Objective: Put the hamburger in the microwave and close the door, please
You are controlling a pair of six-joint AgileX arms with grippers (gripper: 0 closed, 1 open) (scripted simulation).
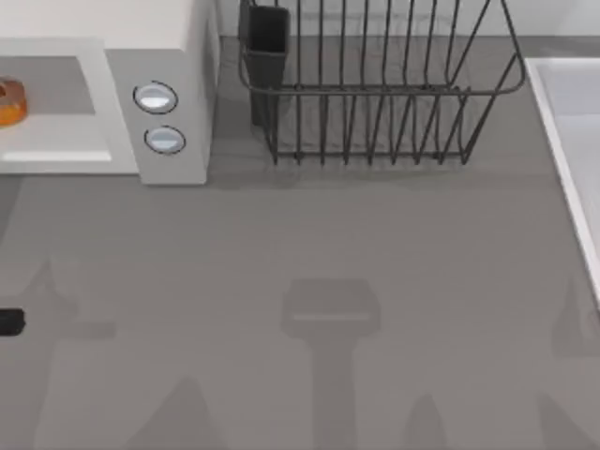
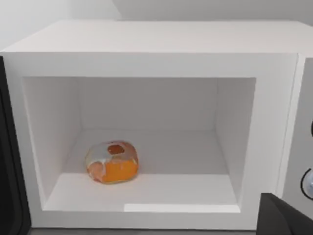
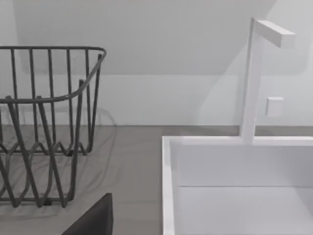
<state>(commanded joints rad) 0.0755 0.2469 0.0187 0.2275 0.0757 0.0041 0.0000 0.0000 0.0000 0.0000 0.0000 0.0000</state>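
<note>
I am seeing the small orange-tan hamburger (image 2: 112, 162) in whitish wrapping lying on the floor of the big off-white boxy microwave (image 2: 146, 39), toward the cavity's front, the opening uncovered. My left gripper (image 1: 9, 322) is sitting as a dark tip at the table's left edge, well apart from it; whether its fingers are spread I cannot tell. A dark wire dish rack (image 1: 375, 94) is standing beside the microwave.

Grey worktop (image 1: 309, 244) crossed by soft shadows, dark wire dish rack (image 1: 375, 84) along its far edge, white sink (image 3: 234, 186) with faucet (image 3: 254, 78) at its right edge, pale wall (image 3: 161, 49) behind
</note>
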